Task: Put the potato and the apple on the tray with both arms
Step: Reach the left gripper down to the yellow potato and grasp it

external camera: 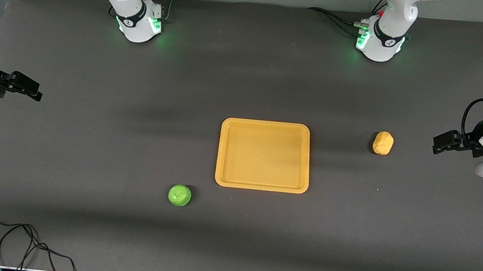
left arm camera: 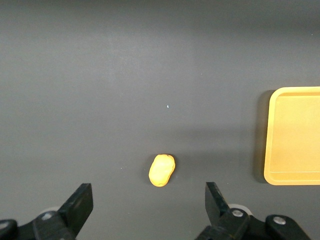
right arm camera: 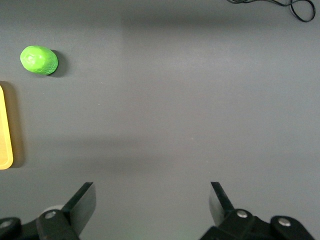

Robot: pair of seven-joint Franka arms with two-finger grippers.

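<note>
The yellow-orange tray (external camera: pixel 264 155) lies flat in the middle of the table with nothing on it. The potato (external camera: pixel 383 142) lies on the table beside the tray, toward the left arm's end. The green apple (external camera: pixel 179 195) lies nearer the front camera than the tray, toward the right arm's end. My left gripper (external camera: pixel 440 143) is open and empty, up over the table at its end, with the potato (left arm camera: pixel 162 170) and the tray's edge (left arm camera: pixel 295 135) in its view. My right gripper (external camera: pixel 33 89) is open and empty over its end, and the apple (right arm camera: pixel 39 60) shows in its view.
A loose black cable (external camera: pixel 10 241) lies on the table near the front edge at the right arm's end; it also shows in the right wrist view (right arm camera: pixel 285 6). The two green-lit arm bases (external camera: pixel 141 21) (external camera: pixel 379 44) stand along the table edge farthest from the front camera.
</note>
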